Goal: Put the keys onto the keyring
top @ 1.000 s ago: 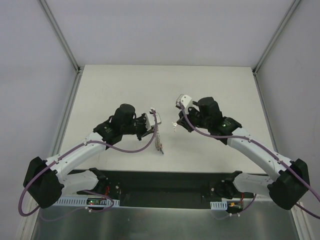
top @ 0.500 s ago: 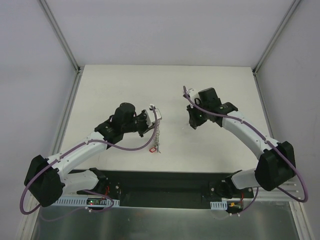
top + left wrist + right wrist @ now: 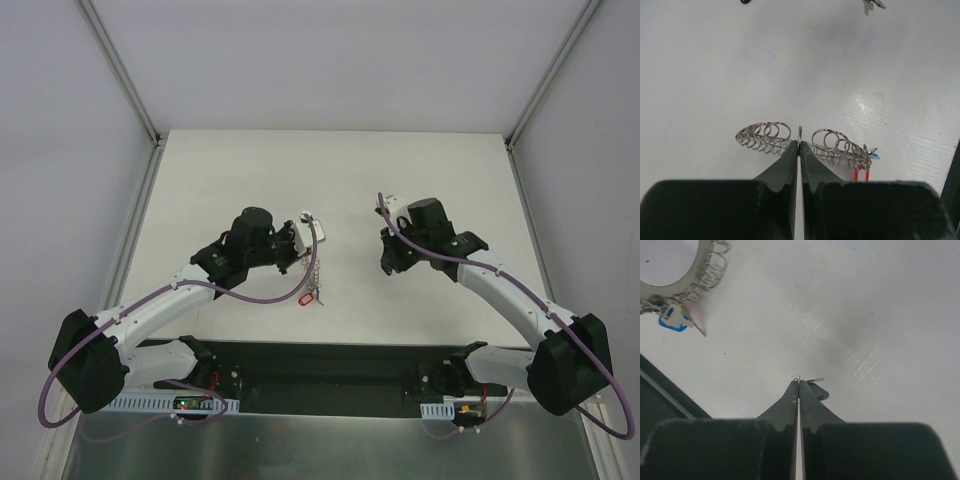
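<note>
My left gripper is clamped on the keyring, held edge-on at its fingertips. My right gripper pinches a key at its tips.

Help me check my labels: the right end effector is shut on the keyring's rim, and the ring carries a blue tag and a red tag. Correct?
Not quite: it is the left end effector that is shut on the rim of the keyring, as the left wrist view shows. The blue tag and red tag on the ring are as you said.
</note>
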Motion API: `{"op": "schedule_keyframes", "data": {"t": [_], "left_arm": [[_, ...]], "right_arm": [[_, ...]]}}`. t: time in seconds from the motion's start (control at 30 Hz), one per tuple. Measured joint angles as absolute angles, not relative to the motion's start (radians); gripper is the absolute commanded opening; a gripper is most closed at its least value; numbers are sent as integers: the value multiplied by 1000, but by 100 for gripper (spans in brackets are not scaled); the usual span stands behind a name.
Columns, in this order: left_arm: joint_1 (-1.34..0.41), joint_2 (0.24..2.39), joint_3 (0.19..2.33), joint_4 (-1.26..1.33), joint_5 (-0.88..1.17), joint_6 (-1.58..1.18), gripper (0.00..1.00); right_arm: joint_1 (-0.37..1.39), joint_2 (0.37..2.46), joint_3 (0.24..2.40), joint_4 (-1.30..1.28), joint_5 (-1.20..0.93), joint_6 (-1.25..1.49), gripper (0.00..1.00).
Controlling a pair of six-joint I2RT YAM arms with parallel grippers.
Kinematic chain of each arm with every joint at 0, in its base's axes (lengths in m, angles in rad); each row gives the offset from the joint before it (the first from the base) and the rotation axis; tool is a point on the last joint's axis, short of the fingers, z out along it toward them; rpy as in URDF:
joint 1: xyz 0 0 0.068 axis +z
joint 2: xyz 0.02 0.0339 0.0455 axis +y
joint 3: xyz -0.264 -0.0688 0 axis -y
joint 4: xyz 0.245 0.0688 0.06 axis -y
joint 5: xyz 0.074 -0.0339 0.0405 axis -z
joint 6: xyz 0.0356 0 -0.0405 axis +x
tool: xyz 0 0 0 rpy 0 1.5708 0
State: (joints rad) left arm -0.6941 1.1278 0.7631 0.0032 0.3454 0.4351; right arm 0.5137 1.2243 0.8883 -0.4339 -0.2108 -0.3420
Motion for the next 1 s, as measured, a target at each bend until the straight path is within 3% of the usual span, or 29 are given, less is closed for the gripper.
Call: {"op": "schedule_keyframes", "data": {"t": [0.3,0.53,1.0], "left_arm": [[-720,1125,762,4,357,442,0],[-752,1095,753,3,393,462,0],[-786,1062,736,3,553,463,0]], "right_arm": [[566,1260,908,-406,-219,-348,1],[629,1068,731,-270,-325,-380,1],[798,894,697,-142,-410,-534,1]]}}
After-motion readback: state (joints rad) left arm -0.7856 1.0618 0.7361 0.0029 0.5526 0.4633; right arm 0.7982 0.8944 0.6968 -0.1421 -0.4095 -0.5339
